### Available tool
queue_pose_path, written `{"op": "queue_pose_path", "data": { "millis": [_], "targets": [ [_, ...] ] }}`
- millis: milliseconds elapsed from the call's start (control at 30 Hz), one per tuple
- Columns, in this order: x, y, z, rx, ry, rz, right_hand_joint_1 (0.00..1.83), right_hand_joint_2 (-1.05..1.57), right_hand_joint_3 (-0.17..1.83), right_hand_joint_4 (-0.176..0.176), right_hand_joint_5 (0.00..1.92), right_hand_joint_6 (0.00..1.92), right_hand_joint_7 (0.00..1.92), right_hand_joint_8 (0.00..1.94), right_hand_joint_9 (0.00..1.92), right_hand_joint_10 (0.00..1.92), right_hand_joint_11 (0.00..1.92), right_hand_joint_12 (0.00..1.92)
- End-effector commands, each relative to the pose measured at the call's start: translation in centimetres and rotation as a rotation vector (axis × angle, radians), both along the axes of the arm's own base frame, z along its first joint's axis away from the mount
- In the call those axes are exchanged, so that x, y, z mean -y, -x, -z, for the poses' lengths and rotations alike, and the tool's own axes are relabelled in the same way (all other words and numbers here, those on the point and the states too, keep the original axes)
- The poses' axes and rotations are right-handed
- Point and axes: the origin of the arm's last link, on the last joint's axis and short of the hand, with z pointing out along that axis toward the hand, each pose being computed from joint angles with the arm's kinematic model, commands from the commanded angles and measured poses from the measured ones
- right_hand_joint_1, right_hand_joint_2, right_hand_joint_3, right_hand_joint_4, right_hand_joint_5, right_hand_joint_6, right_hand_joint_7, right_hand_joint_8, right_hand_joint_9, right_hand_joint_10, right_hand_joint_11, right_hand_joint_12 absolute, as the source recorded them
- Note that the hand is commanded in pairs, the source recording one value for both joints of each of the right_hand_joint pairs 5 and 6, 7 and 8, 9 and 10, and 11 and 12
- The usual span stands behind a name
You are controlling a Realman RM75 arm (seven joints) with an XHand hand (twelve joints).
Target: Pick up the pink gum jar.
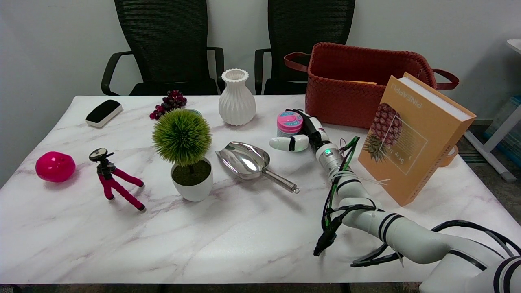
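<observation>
The jar is standing upright on the table, just in front of the basket at its left end, with the vase off to its left. It is looking like a small, squat plastic tub with a pink lid and a pale body: probably light and stiff, not fragile, but smooth-sided and so likely to be slipping if it is pinched weakly. Being short and light, it may also be tipping or sliding if it is nudged from one side only. The body below the lid seems the best place to be taking hold, with the thumb on one side and the fingers opposite.

The right hand is reaching in from the basket's front and lying right against the jar. Its fingers are apart: a white thumb is pointing left, just in front of the jar's near side, while black fingers are curving along the jar's right and far side, next to the basket. The jar is sitting between them, inside the open grasp. Whether any finger is actually touching it I cannot tell; the jar is resting on the table, not lifted.
</observation>
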Motion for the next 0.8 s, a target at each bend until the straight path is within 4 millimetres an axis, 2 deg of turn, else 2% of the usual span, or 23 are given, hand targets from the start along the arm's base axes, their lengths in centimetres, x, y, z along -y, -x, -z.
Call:
{"op": "queue_pose_path", "data": {
  "millis": [33,100,200,300,400,667,800],
  "targets": [
    [0.20,0.22,0.20,0.005,0.001,0.013,1.08,-0.25,0.51,0.000,0.51,0.51,0.82,0.82,0.29,0.29,1.20,1.20],
    [0.20,0.19,0.21,0.006,0.001,0.011,1.08,-0.23,0.58,0.000,0.57,0.57,0.96,0.96,0.35,0.35,1.34,1.34],
    [0.15,0.21,0.18,0.010,0.003,0.011,1.08,-0.22,0.66,0.000,0.61,0.61,1.02,1.02,0.42,0.42,1.43,1.43],
    [0.17,0.17,0.20,0.011,0.003,0.010,1.08,-0.20,0.75,0.000,0.67,0.67,1.09,1.09,0.59,0.59,1.54,1.54],
    [0.11,0.23,0.15,0.011,0.005,0.011,1.08,-0.18,0.87,0.000,0.74,0.74,1.17,1.17,0.76,0.76,1.62,1.62],
    [-0.01,0.35,0.02,0.009,0.009,0.011,1.06,-0.10,1.12,0.000,0.93,0.93,1.31,1.31,0.95,0.95,1.73,1.73],
    [-0.02,0.35,-0.04,0.007,0.010,0.010,1.04,0.02,1.14,0.000,1.05,1.05,1.46,1.46,1.10,1.10,1.82,1.82]
  ]
}}
